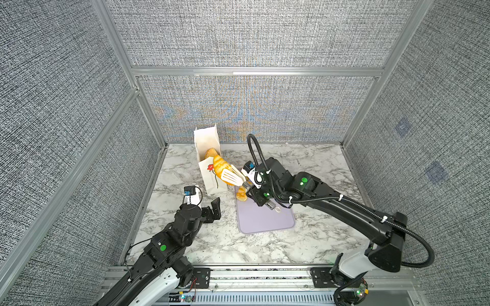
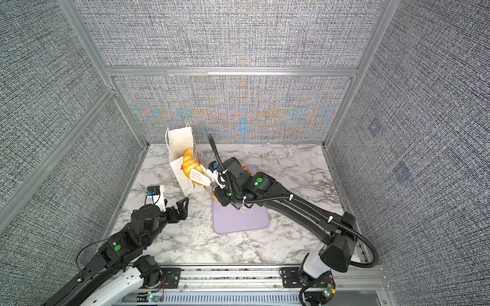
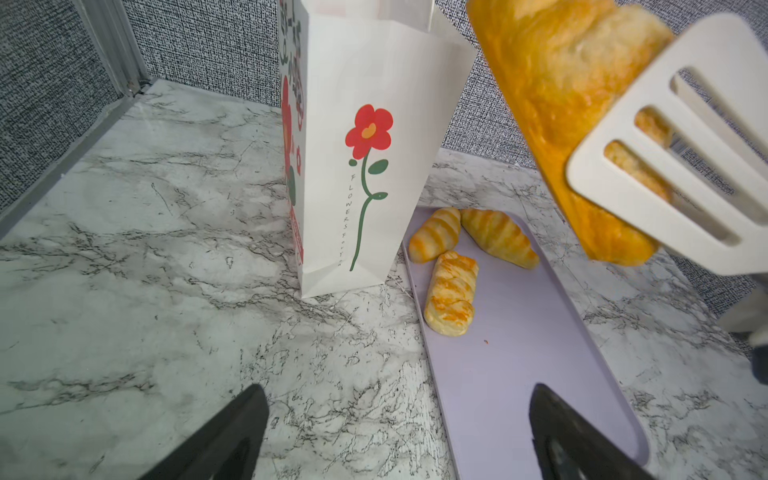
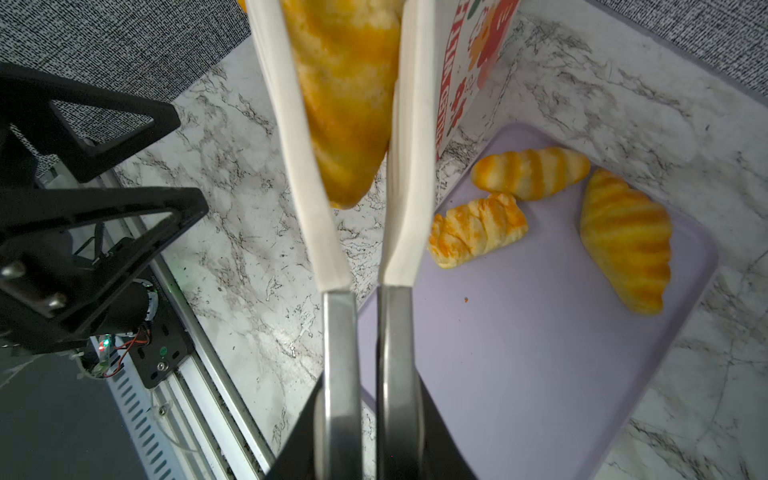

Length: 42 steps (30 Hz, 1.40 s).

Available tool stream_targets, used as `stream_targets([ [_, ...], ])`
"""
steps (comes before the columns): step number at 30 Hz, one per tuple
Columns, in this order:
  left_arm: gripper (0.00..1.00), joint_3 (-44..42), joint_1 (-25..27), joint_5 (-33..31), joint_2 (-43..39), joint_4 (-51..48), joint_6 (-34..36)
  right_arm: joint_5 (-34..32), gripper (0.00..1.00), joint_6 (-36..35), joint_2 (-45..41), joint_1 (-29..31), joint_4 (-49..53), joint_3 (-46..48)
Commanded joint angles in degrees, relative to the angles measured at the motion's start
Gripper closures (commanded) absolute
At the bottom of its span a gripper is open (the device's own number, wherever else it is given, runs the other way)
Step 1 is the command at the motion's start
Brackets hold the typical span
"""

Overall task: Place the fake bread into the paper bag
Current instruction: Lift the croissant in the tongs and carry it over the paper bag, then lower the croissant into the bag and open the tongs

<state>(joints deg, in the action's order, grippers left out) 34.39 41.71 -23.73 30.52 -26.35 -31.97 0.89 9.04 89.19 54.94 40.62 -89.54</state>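
Right hand point(image 4: 370, 432) clenches tongs point(image 1: 233, 178) pinching bread point(image 1: 220, 165) by paper bag point(image 3: 374, 83); left hand point(image 3: 397, 419) released; pastries point(image 3: 451, 295) on tray point(image 3: 519, 353).

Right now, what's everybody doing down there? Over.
Left fingers wide open, empty. Right fingers shut on white tongs, croissant pinched at the rim of the paper bag. Three pastries wait on the lavender tray; path clear.
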Motion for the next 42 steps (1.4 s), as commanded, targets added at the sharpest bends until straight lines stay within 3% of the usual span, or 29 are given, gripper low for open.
stream_targets([
  [1, 0.00, 0.50, -0.23, -1.15, -0.43, -1.88, -0.20, 1.13, 0.74, -0.72, 0.59, 0.98, -3.16, -1.49],
  [15, 0.01, 0.58, -0.30, -0.98, -1.69, -2.65, -0.11, 0.87, 0.73, -1.14, 5.65, 1.70, -5.19, -9.50],
  [30, 0.01, 0.50, -0.33, -0.53, -2.41, -3.51, -0.11, 1.73, 0.73, 2.03, 15.86, -2.22, -6.62, -21.88],
  [42, 0.00, 0.11, -0.34, -0.36, -2.99, -3.71, -0.55, 2.10, 0.73, 3.97, 21.29, -4.30, -8.81, -26.05],
])
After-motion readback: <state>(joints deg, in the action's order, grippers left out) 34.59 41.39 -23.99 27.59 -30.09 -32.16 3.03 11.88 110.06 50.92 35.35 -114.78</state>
